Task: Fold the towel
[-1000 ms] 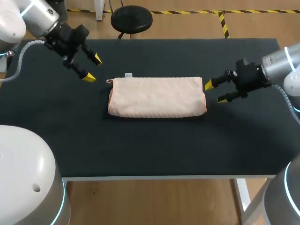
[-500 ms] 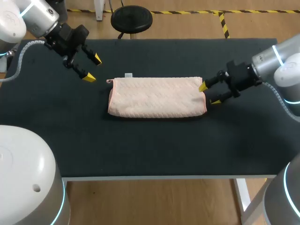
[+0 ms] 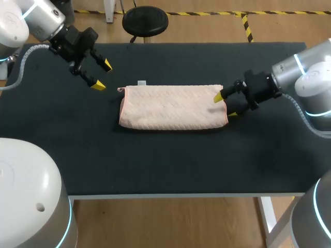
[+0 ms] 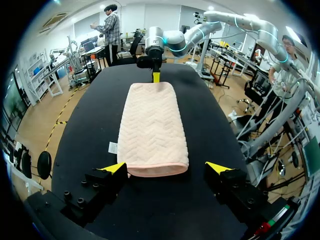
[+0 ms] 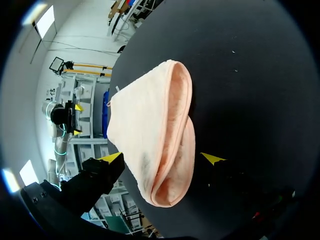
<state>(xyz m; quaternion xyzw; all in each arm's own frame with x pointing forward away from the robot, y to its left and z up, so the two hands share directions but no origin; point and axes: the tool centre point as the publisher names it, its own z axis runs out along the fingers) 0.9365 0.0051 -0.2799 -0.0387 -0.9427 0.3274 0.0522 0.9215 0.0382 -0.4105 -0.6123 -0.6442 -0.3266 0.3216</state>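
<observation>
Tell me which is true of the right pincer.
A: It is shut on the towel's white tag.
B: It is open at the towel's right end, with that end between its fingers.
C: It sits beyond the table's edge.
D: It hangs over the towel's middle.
B: the right pincer is open at the right end of the towel, and the right wrist view shows that folded end lying between its yellow tips.

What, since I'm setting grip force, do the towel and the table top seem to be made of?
Towel: soft matte peach cloth, likely cotton; herringbone weave and plump rounded folds show. Table top: matte black covering, perhaps felt or rubber; no glare, so unsure.
</observation>
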